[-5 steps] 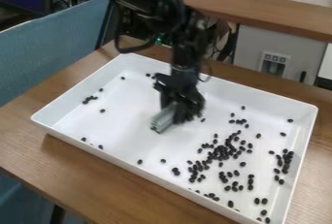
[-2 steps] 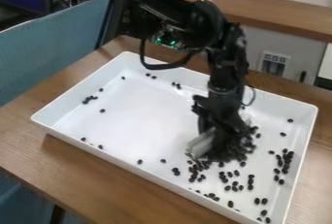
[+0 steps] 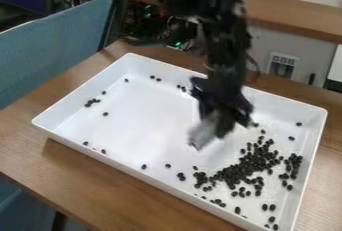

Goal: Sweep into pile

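Note:
My black gripper hangs over the centre-right of the white tray, blurred, shut on a pale grey sweeping tool that tilts down to the left. Right of and below the tool, many black beans form a dense pile with a ragged lower-left edge. A smaller cluster of beans lies along the tray's right side, close to that pile. Loose beans are scattered at the tray's left, and others lie along its back and front edges.
Raised walls surround the tray, which stands on a brown wooden table. A blue-grey panel stands at the left. Behind the table are a wooden ledge and a grey cabinet.
The gripper and tool first moved right and toward the front, into the beans, then drew back up and slightly left. The beans at right are now packed more densely and lie farther right.

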You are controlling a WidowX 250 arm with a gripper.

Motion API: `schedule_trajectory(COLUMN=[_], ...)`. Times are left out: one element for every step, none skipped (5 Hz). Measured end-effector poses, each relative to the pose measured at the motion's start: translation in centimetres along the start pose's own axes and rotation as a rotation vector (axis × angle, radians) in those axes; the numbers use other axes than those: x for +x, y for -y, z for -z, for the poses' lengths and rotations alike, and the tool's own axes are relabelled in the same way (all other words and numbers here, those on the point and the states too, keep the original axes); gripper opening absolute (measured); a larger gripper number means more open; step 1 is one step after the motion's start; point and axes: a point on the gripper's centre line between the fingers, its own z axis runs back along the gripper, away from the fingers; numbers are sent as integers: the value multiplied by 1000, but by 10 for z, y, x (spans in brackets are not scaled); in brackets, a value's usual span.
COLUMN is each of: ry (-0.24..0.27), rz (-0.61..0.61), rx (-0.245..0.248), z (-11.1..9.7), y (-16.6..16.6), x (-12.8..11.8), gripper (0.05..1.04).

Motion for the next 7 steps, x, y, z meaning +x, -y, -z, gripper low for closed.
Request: schedule_trajectory(ry=[11, -13, -23, -73, -135, -162, -166], rz=[-74, -144, -224, -325, -388, -385, -377], rx=[61, 143, 226, 292, 330, 361, 336], z=[-13, -15, -13, -1, 14, 24, 34], y=[-31, -68, -117, -156, -187, -196, -192], x=[-3, -14, -32, -61, -86, -94, -98], gripper=[398, 398, 398, 398, 398, 398, 398])
